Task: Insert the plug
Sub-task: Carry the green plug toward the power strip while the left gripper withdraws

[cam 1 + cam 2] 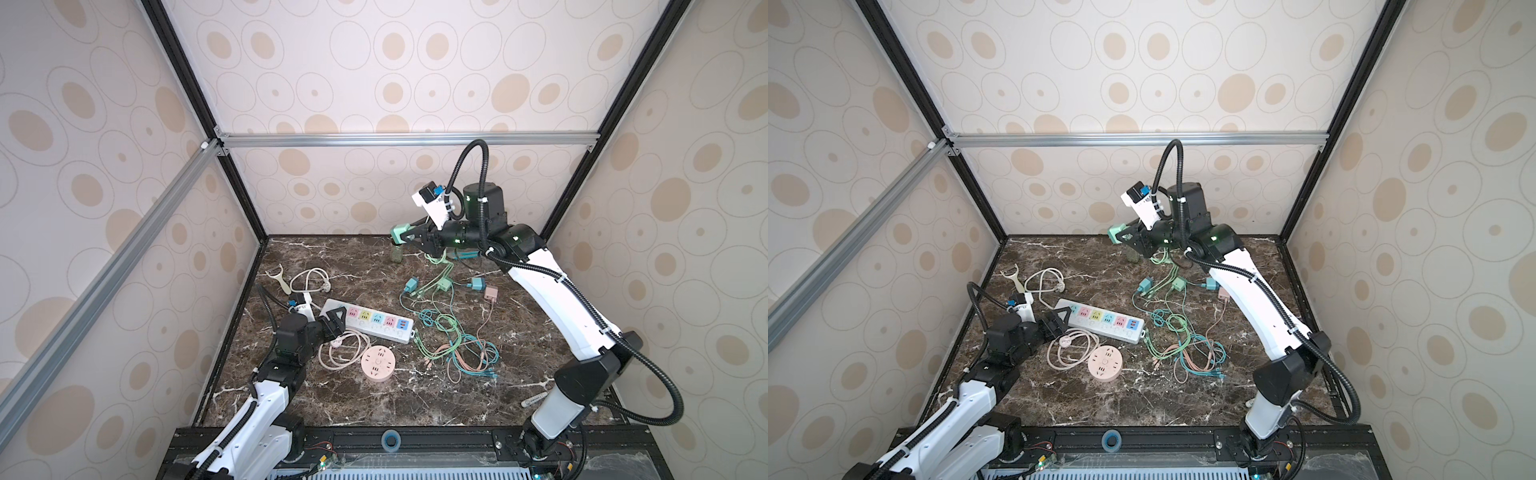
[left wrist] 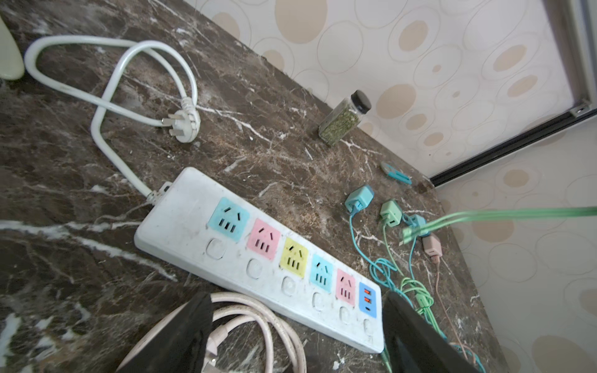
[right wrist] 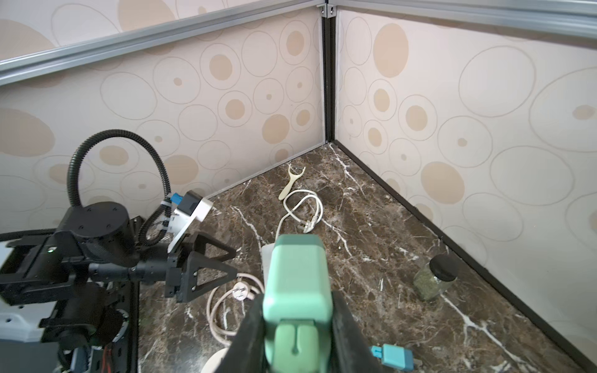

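Right gripper (image 1: 409, 237) pinches plug (image 1: 400, 233) aloft, likely for the strip (image 1: 386, 330) below; left gripper (image 1: 337, 320), spread at its end, may steady it.

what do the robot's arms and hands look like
Both the left arm and right arm have white shell links with black joints. A black corrugated cable hose loops along each, held by white ties. Each wrist carries a white camera mount with a blue connector. The left hand and right hand are black, with triangular open-frame fingers.

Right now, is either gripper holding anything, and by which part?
The right gripper grips the green plug by its opposite sides. The left gripper is open, holding nothing.
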Controlling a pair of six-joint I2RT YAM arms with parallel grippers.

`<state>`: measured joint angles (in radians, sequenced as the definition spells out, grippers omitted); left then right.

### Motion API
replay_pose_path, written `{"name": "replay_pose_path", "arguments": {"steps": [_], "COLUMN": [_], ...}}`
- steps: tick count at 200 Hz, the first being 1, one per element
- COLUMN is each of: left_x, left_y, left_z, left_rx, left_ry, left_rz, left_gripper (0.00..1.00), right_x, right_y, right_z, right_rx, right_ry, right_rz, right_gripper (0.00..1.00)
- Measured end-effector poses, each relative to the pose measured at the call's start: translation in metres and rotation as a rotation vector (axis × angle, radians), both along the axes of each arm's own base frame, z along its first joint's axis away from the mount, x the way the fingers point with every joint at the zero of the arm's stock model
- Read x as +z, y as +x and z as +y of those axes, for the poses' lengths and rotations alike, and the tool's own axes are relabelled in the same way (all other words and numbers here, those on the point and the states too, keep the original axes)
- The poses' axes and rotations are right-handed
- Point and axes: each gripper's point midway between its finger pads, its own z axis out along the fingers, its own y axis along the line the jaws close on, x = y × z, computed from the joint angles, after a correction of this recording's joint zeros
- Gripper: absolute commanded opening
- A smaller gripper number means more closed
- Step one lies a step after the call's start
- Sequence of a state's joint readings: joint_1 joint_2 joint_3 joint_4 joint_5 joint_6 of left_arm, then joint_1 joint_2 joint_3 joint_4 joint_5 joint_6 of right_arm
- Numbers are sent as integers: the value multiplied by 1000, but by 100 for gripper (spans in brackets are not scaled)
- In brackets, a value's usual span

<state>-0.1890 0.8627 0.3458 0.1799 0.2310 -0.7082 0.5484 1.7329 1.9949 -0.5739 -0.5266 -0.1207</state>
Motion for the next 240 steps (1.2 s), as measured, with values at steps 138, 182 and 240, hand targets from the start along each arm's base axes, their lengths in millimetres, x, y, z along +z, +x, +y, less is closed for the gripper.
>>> {"name": "replay_pose_path", "arguments": {"steps": [138, 182, 240], "left_x": [-34, -35, -80], "left_y": [25, 44, 59], "left_z": [44, 54, 58], "left_rx": [121, 153, 136], "left_ry": [154, 176, 222], "left_rz": [181, 208, 353], "left_gripper": [78, 67, 58], "right_x": [-187, -205, -238], "right_y": [-2, -13, 15], "right_z": [67, 87, 104], "right_rx": [72, 108, 153], "right_ry": [-267, -330, -428], "right_rz": [304, 281, 247], "right_gripper": [0, 0, 0]}}
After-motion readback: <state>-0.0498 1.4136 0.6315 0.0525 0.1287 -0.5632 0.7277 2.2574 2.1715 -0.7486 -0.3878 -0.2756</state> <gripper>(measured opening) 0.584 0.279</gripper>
